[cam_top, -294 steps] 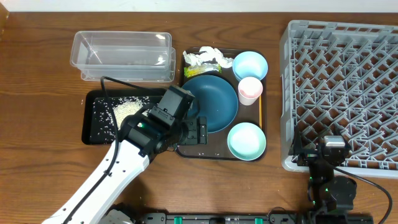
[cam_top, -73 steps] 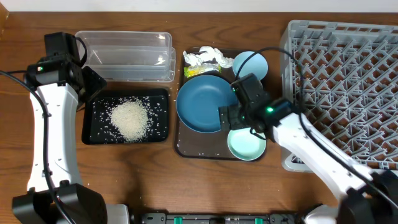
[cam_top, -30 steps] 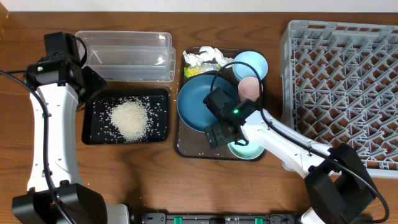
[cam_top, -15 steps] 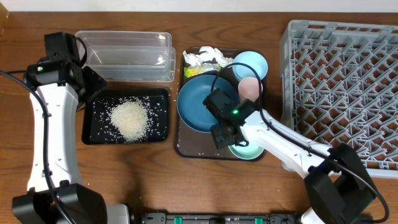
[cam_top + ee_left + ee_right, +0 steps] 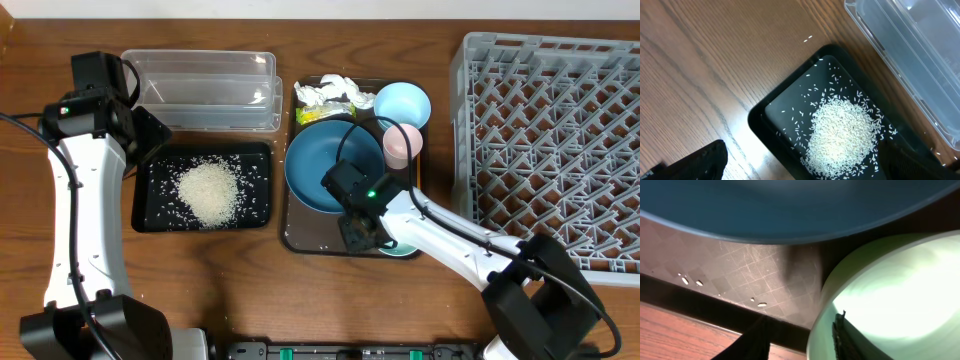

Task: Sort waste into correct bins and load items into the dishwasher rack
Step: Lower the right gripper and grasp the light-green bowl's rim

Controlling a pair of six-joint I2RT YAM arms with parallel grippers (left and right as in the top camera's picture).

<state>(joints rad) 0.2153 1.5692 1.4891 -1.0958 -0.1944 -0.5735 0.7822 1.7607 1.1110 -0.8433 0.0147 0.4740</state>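
R gripper [image 5: 365, 232] is low in the centre of the overhead view, down at the near-left rim of the mint bowl [image 5: 405, 247]. The bowl sits in the lower right corner of the brown serving tray [image 5: 310, 238]. In the wrist view one finger [image 5: 752, 340] is outside the bowl wall over the tray edge and the other finger [image 5: 840, 330] is inside the bowl, so the jaws straddle the rim. A strip of dark tray shows between the outer finger and the wall. Can't tell if the rim is pinched yet.

The dark blue plate [image 5: 315, 165] fills the middle of the tray, its edge just above the bowl. A few rice grains lie on the tray floor beside it. The 2nd pale blue bowl [image 5: 402, 103] is at the tray's upper right, w/ the pink cup [image 5: 402, 143] just below it. Crumpled tissue [image 5: 325, 92] and the yellow-green wrapper [image 5: 320, 115] are at the tray's upper left.

L gripper [image 5: 150, 135] hangs at upper left, over the top-left corner of the black tray [image 5: 145, 215]. Its fingers [image 5: 700, 162] are spread wide – nothing between them. A heap of rice [image 5: 208, 190] lies mid-tray w/ scattered grains around. The clear tub [image 5: 197, 55] is just above the black tray, w/ nothing visible inside.

The grey rack [image 5: 545, 130] takes up the right side of the frame – no dishes in it.
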